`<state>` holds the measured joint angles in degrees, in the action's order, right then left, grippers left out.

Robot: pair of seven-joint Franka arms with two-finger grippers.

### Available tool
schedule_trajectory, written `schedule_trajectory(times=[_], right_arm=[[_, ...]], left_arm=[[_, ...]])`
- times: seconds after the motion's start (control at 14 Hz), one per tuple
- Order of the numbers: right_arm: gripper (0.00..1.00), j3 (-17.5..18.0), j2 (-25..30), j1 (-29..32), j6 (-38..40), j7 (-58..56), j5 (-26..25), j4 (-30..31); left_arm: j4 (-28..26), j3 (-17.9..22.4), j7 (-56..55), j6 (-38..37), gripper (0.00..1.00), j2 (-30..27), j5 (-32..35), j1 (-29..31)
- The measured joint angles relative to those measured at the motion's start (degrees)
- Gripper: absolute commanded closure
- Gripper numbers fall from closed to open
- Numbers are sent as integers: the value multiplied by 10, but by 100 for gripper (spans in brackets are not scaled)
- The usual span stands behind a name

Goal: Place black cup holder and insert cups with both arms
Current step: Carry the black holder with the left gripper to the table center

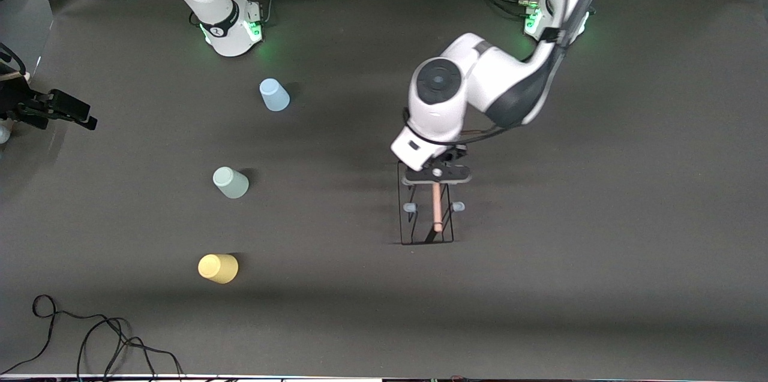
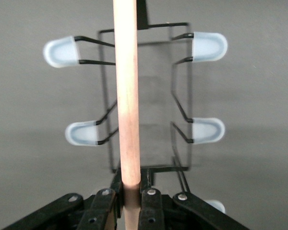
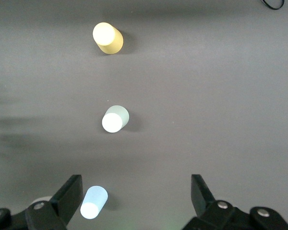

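The black cup holder (image 1: 426, 214) hangs from my left gripper over the middle of the table. My left gripper (image 1: 437, 173) is shut on the end of its wooden rod handle (image 2: 126, 96), seen from the left wrist (image 2: 131, 191). Pale-blue-tipped pegs (image 2: 209, 46) stick out on both sides of the rod. I cannot tell if the base touches the table. The light blue cup (image 1: 274, 95), pale green cup (image 1: 230, 182) and yellow cup (image 1: 218, 268) stand in a row toward the right arm's end. My right gripper (image 3: 134, 196) is open high over them, empty, at the left edge of the front view.
Loose black cables (image 1: 90, 334) lie near the front edge, nearer to the camera than the yellow cup (image 3: 107, 38). The green cup (image 3: 115, 119) and blue cup (image 3: 93, 202) stand apart.
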<state>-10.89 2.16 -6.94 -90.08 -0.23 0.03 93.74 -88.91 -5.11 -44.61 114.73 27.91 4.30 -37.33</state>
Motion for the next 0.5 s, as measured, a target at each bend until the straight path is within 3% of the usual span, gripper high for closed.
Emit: schedule_trajectory(times=[0.5], right_arm=[[0, 0, -1, 0, 0, 0, 0, 0]], left_arm=[[1, 1, -23, 15, 100, 20, 2, -52]])
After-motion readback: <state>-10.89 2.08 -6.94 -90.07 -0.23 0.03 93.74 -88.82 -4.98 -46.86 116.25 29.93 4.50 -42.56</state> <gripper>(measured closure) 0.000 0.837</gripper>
